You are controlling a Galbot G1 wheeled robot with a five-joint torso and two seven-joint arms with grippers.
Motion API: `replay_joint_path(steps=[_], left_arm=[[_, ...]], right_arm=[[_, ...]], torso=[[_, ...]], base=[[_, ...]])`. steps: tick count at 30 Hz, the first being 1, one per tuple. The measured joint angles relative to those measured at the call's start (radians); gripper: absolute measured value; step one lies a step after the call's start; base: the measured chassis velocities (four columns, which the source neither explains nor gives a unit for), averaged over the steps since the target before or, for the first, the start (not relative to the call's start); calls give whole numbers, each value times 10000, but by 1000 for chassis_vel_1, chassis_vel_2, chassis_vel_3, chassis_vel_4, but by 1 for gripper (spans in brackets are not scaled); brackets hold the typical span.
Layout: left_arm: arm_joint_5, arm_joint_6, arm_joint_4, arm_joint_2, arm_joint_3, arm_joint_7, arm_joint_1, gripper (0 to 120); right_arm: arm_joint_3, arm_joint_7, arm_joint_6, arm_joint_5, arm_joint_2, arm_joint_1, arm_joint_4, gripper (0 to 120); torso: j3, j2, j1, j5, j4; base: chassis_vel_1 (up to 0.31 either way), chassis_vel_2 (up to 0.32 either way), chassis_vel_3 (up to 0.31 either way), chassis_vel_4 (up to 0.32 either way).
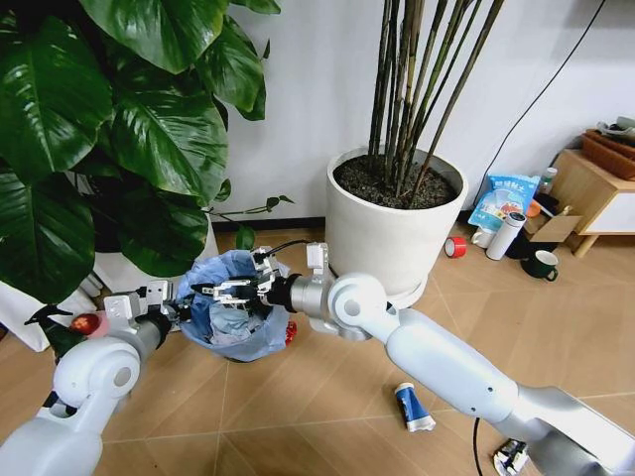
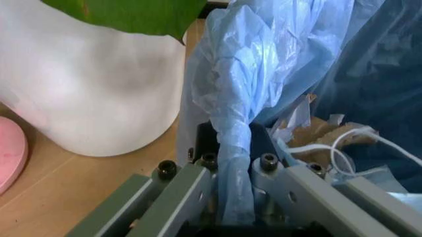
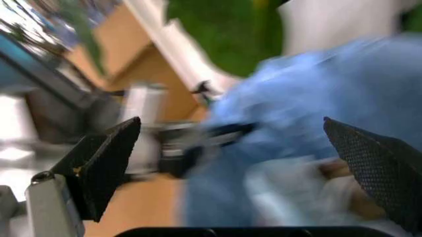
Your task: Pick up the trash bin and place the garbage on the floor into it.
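1. Light-blue crinkly plastic lines the trash bin (image 1: pixel 236 315), which is low in front of the robot, just beside the big white plant pot (image 1: pixel 389 236) and under the large green leaves (image 1: pixel 119 129). I cannot tell if it stands on the floor (image 1: pixel 298 397) or is lifted a little.
2. Inside the bin, in the left wrist view, some garbage (image 2: pixel 315 132) already lies: brownish and white crumpled pieces.
3. The left gripper (image 2: pixel 234 163) is at the bin's rim, and its fingers are pressed together on the edge with the bag (image 2: pixel 264 59) caught between them.
4. The right gripper (image 1: pixel 230 292) hangs over the mouth of the bin. In its own wrist view the two black pads (image 3: pixel 105 165) are spread wide apart with nothing between them.
5. More litter is on the floor: a blue-white wrapper (image 1: pixel 412 407) lies near the right arm, well apart from the bin, and a small red piece (image 1: pixel 290 331) lies just beside the bin.
6. What could go wrong, in my judgement: the left grip holds much thin plastic, so the bag may slip or tear and the bin may tilt and spill. The right arm could also push the bin's rim or brush the leaves close above.
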Motion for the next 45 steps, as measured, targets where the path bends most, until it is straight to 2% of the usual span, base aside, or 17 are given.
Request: replay_joint_path(steps=[1,3,5,6,8,16,21,22,24,31,37,38,40,43,45], left_arm=[[0,0,0,0,0,0,0,0],[46,-29,-22,-7,0,0,49,0],[54,-38,-25,-10,0,0,58,0],[75,-53,-30,-18,0,0,77,0],[92,-64,-48,-46,-7,0,99,0],[117,-64,-73,-145,-316,-37,227,0],[96,-47,-35,-52,-730,-37,360,0],[84,-40,23,50,-956,-18,423,0],[74,-37,41,70,-1032,-16,423,0],[-51,-23,-21,115,-1119,-60,442,0],[-218,-8,-175,118,-1050,-215,420,0],[-247,-4,-242,107,-1008,-241,424,0],[-250,-4,-251,105,-1004,-245,425,0],[-283,2,-359,96,-960,-326,454,0],[-326,6,-395,103,-943,-347,456,0]], right_arm=[[0,0,0,0,0,0,0,100],[86,-834,405,-1750,-144,-13,-234,100],[96,-1023,569,-2108,-173,-14,-290,100],[155,-1584,924,-2979,-243,-27,-402,100],[245,-1998,1079,-3430,-325,-51,-401,100],[632,-1855,1179,-3433,-472,-195,-37,100],[1238,-1603,1042,-3324,-957,-401,173,100],[1765,-1564,1009,-3192,-1620,-815,342,100],[1982,-1594,1047,-3172,-1933,-1083,401,100],[2566,-1943,1174,-3305,-2428,-2071,268,100],[2521,-2172,1381,-3985,-2387,-2728,-413,100],[2172,-2170,1444,-4234,-2225,-2790,-886,100],[2114,-2163,1445,-4257,-2190,-2786,-936,100],[1275,-1951,1499,-4689,-1400,-2388,-2224,100],[1076,-1936,1523,-4832,-1110,-2256,-2593,100]], torso=[[0,0,0,0,0],[0,0,0,1,-1],[0,0,0,1,-1],[0,0,0,3,-1],[0,0,0,2,0],[0,0,0,2,1],[0,0,0,2,1],[0,1,0,2,-1],[0,1,0,3,-2],[0,1,0,3,0],[-1,1,0,3,-2],[0,0,0,3,-3],[0,0,0,4,-3],[0,0,0,1,0],[0,0,0,2,2]], base=[[0,0,0,0],[0,0,0,0],[0,0,0,0],[0,0,0,0],[0,0,0,0],[0,0,0,0],[0,0,0,0],[0,0,0,0],[0,0,0,0],[0,0,0,0],[0,0,0,0],[0,0,0,0],[0,0,0,0],[0,0,0,0],[0,0,0,0]])
